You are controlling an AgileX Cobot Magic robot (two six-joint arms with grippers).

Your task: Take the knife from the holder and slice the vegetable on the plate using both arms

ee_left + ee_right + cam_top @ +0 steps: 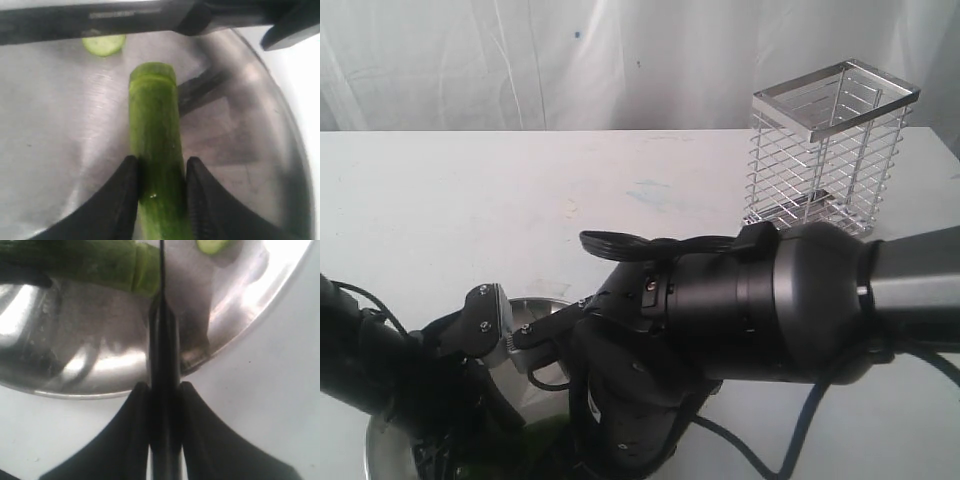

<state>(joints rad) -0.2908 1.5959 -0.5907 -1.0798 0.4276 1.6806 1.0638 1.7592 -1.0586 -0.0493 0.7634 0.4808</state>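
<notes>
The vegetable point(155, 145) lies on the plate point(60, 130). Its skin is dark green and its cut end shows pale green flesh. A thin round slice point(103, 44) lies apart from it on the brushed steel. My left claw point(162, 165) is clamped on the vegetable, one black finger against each side. My right claw point(162, 390) is closed tight on the black handle of the knife point(162, 340). Its dark blade stands edge-on just at the cut end; I cannot tell whether it touches. A faint marking on the blade is too blurred to read. In the exterior view my arms point(770, 290) hide most of the plate. The chrome wire holder point(830, 150) stands well apart on the white table point(470, 200).
</notes>
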